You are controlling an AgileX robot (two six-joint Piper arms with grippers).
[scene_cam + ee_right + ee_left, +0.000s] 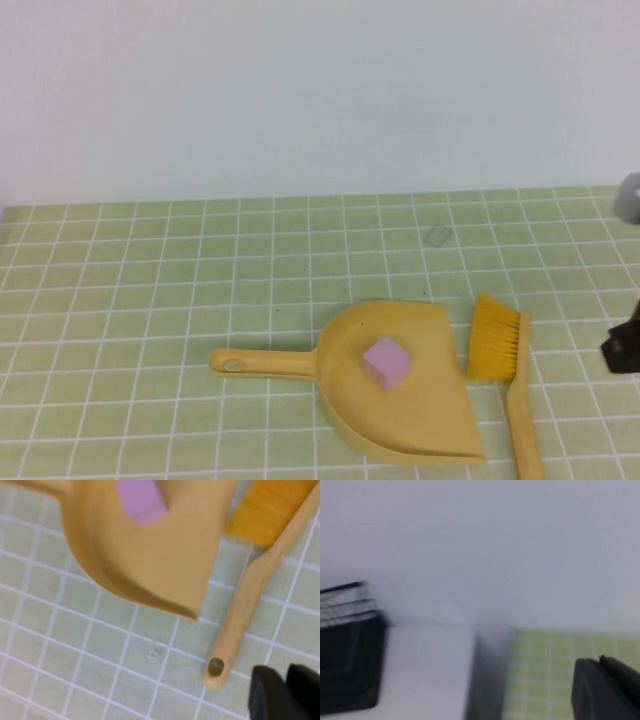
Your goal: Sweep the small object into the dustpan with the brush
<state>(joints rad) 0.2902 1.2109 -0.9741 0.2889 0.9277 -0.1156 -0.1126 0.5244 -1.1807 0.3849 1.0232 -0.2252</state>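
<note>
A yellow dustpan lies at the front middle of the green tiled table, its handle pointing left. A small pink cube sits inside the pan and also shows in the right wrist view. The brush, with orange bristles and a wooden handle, lies flat just right of the dustpan, and nothing holds it. My right gripper is shut and empty, high above the table; it shows at the high view's right edge. My left gripper is shut and empty, off the table's left side and out of the high view.
The white wall runs along the back of the table. A faint mark lies on the tiles at the back right. A grey rounded part shows at the right edge. A black wire object stands on a white surface left of the table.
</note>
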